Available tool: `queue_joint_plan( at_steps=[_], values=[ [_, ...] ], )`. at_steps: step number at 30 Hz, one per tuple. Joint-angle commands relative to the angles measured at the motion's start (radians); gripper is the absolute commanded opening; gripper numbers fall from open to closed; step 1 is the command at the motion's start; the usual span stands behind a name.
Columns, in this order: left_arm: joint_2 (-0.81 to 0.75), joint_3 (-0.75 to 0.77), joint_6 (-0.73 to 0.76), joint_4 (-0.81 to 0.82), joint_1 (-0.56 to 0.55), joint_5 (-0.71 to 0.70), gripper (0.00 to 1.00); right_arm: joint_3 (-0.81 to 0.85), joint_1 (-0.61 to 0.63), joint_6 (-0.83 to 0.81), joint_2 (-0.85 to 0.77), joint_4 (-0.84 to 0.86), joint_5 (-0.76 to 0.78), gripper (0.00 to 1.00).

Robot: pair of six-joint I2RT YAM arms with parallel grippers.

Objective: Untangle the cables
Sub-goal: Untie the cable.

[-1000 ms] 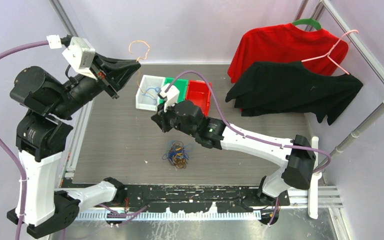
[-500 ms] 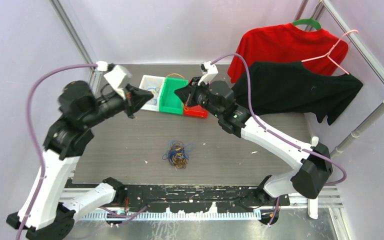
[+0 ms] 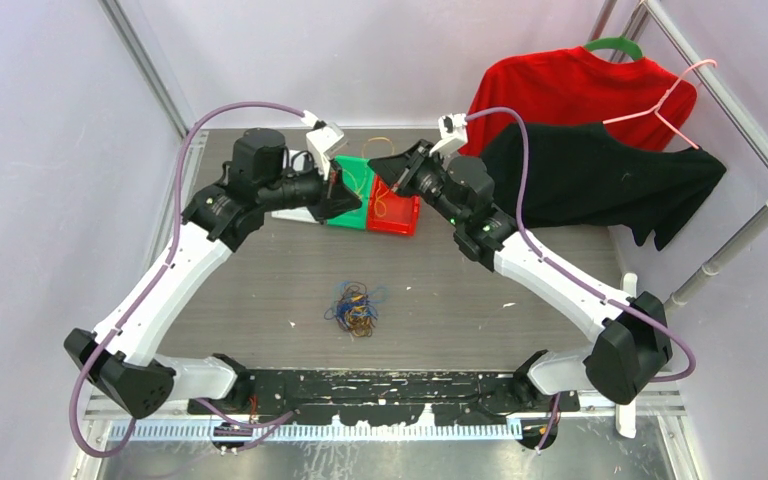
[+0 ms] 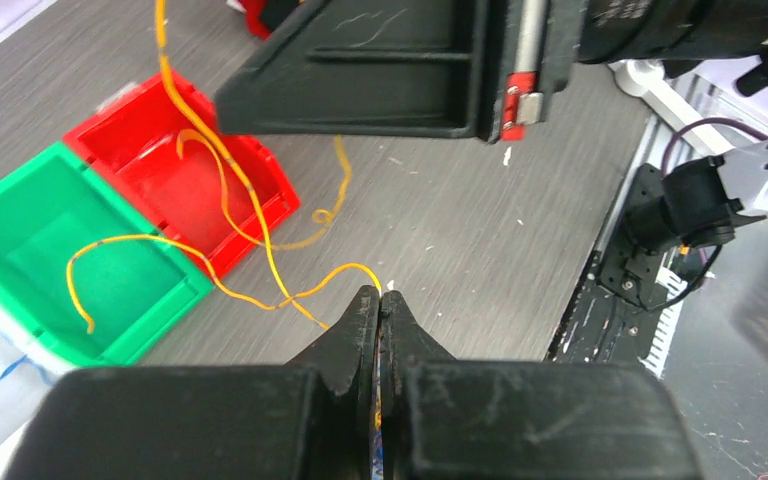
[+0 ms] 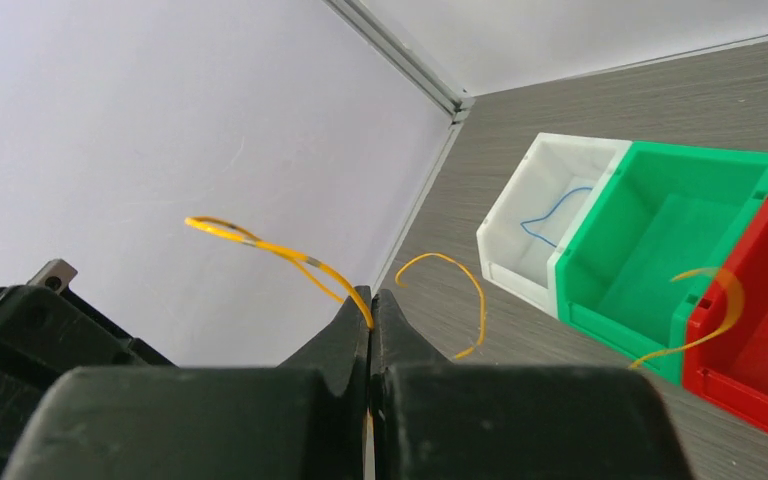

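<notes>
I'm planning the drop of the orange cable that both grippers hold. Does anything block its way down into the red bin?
Nothing visible does. The orange cable, pinched by the left gripper and the right gripper, droops straight over the open, lidless red bin. One loop trails over the green bin beside it.

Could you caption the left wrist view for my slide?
Left gripper pinches orange cable trailing over red bin and green bin.

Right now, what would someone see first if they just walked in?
Probably the left end effector and right end effector nose to nose at the far side of the table, each shut on a thin orange cable by the red bin. Next, the tangled clump of cables mid-table, and the red shirt and black shirt hanging at the far right.
</notes>
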Motion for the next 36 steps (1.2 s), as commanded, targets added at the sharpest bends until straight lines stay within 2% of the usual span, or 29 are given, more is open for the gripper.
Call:
queue_joint_plan(
  at_steps=[1,6,14,19,26,31,33,36],
  values=[
    [0.031,0.052,-0.002,0.077,-0.039,0.06,0.0,-0.007,-0.007,0.051,-0.017,0.116,-0.025,0.01],
    [0.087,0.1,0.039,0.048,-0.041,0.072,0.0,-0.042,-0.01,0.054,-0.024,0.144,-0.056,0.04],
    [0.093,0.141,0.091,0.026,-0.042,0.137,0.0,-0.063,-0.012,0.063,0.003,0.153,-0.099,0.42],
    [0.097,0.175,0.12,-0.017,-0.045,0.168,0.0,-0.038,-0.011,0.091,0.046,0.14,-0.13,0.45],
    [0.083,0.178,0.18,-0.037,-0.05,0.162,0.0,-0.057,-0.01,0.116,0.042,0.15,-0.166,0.4],
    [0.079,0.192,0.267,-0.052,-0.064,0.147,0.0,-0.024,-0.011,0.101,0.057,0.089,-0.235,0.35],
    [0.083,0.199,0.295,-0.063,-0.071,0.136,0.0,-0.009,-0.011,0.077,0.055,0.04,-0.219,0.26],
    [0.086,0.18,0.334,-0.066,-0.095,0.094,0.01,0.054,-0.018,0.001,0.051,-0.121,-0.104,0.02]
  ],
)
